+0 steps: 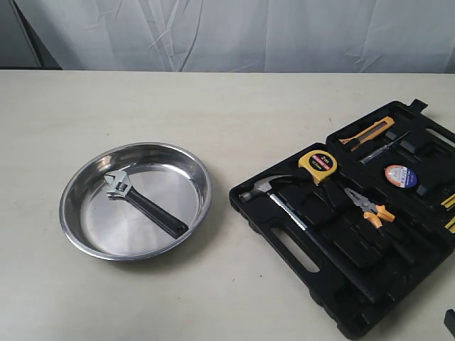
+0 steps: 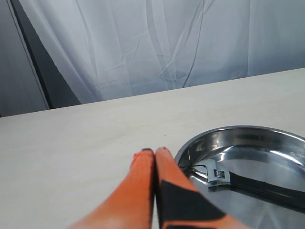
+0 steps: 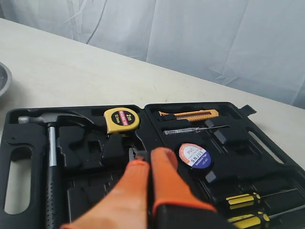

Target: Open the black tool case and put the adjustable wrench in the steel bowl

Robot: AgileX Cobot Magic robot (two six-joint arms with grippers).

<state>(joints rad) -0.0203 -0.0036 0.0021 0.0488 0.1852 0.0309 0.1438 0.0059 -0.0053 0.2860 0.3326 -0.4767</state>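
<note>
The steel bowl [image 1: 121, 231] rests on the table at the left. Inside it lies the adjustable wrench [image 1: 153, 212], silver head toward the far left rim, black handle toward the case. To the right, the black tool case [image 1: 355, 284] lies open, with tools in its recesses. In the left wrist view my left gripper [image 2: 155, 151] is shut and empty, its tips just outside the bowl [image 2: 267, 152], near the wrench [image 2: 218, 174] head. My right gripper [image 3: 150, 156] is shut and empty, hovering over the open case [image 3: 267, 162]. Neither gripper shows in the exterior view.
The case holds a claw hammer [image 1: 274, 199], a yellow tape measure [image 1: 318, 165], orange-handled pliers [image 1: 371, 208], an orange utility knife [image 1: 367, 132], a roll of tape [image 1: 399, 175] and yellow-handled screwdrivers [image 3: 245, 200]. A white curtain hangs behind the table.
</note>
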